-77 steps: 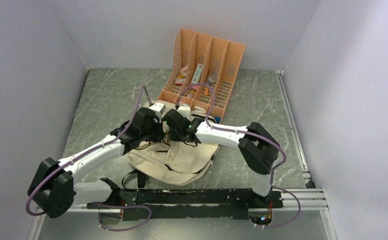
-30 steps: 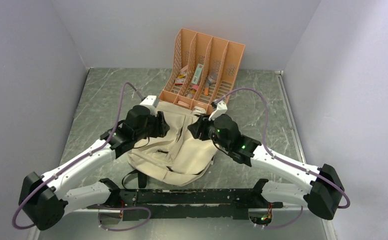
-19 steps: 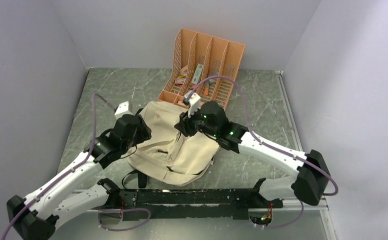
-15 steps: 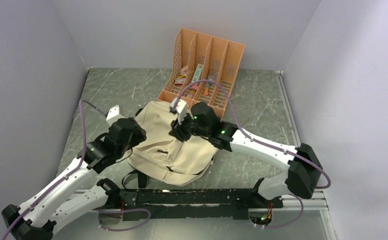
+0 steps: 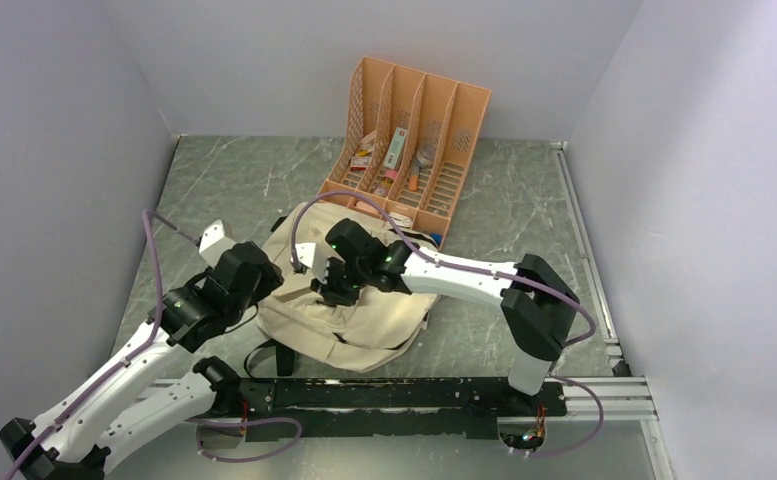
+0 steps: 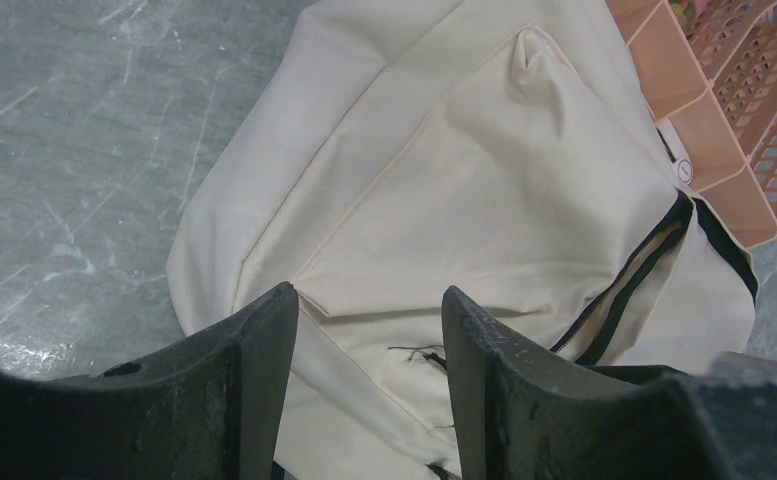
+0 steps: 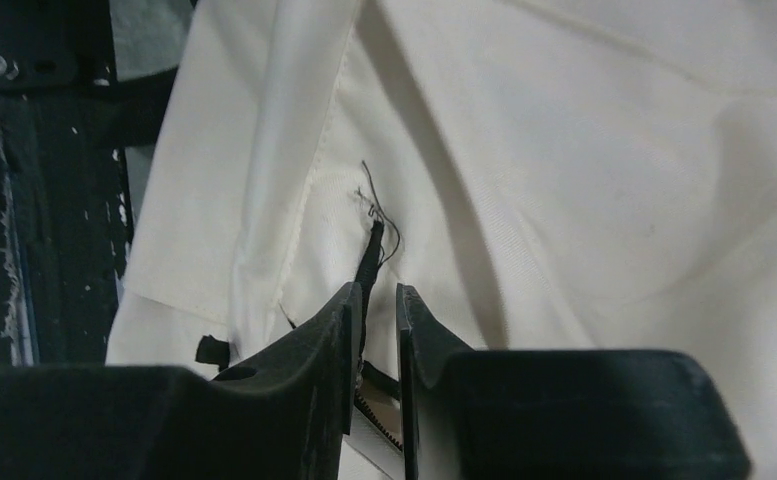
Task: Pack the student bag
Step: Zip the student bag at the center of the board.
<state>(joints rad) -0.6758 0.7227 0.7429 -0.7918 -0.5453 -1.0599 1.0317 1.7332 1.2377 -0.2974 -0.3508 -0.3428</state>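
The student bag (image 5: 364, 320) is a cream fabric backpack lying flat on the marble table between the two arms. My right gripper (image 5: 326, 285) points down at the bag's middle. In the right wrist view the bag (image 7: 564, 150) fills the frame. There my right gripper (image 7: 376, 288) stands open by a narrow gap, with a black zipper pull (image 7: 372, 250) between its fingers, against the left one. My left gripper (image 6: 364, 290) is open and empty, hovering over the bag's (image 6: 464, 180) near left part. A dark zipper (image 6: 634, 280) runs along the bag's right side.
An orange file organizer (image 5: 404, 150) with several small items stands behind the bag, touching its far end, and shows again in the left wrist view (image 6: 724, 130). The black base rail (image 5: 384, 392) runs along the near edge. Grey walls close in three sides.
The right arm came nearer and a little left, to the bag's middle, and its jaws narrowed around the zipper pull. The left arm drew back left off the bag.
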